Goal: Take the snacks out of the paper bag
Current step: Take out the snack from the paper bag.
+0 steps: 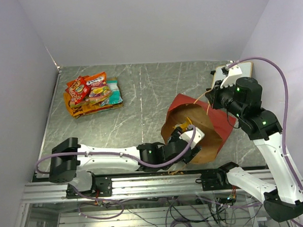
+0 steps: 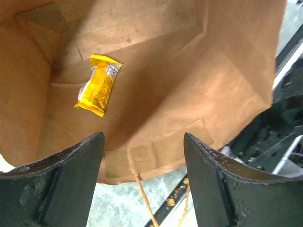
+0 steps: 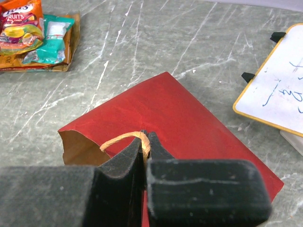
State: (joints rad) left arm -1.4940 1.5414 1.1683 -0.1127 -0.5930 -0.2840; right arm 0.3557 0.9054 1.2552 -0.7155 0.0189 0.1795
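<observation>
The paper bag [image 1: 213, 121] lies on its side on the table, red outside [image 3: 184, 109] and brown inside [image 2: 189, 71], with its mouth facing the arm bases. My right gripper [image 3: 150, 138] is shut on the bag's upper tan handle [image 3: 118, 139] and holds it up. My left gripper [image 2: 143, 137] stands open at the bag's mouth with nothing between its fingers. One yellow packet [image 2: 98, 85] lies deep inside on the bag's lower wall, ahead of and left of the fingers. A pile of snacks [image 1: 92, 93] in orange, red and green lies on the table at the far left.
A white board with a wood frame [image 1: 235, 71] lies at the far right, just beyond the bag. The bag's lower handle [image 2: 144, 201] trails over the table's near edge under my left gripper. Grey walls close in the table on three sides.
</observation>
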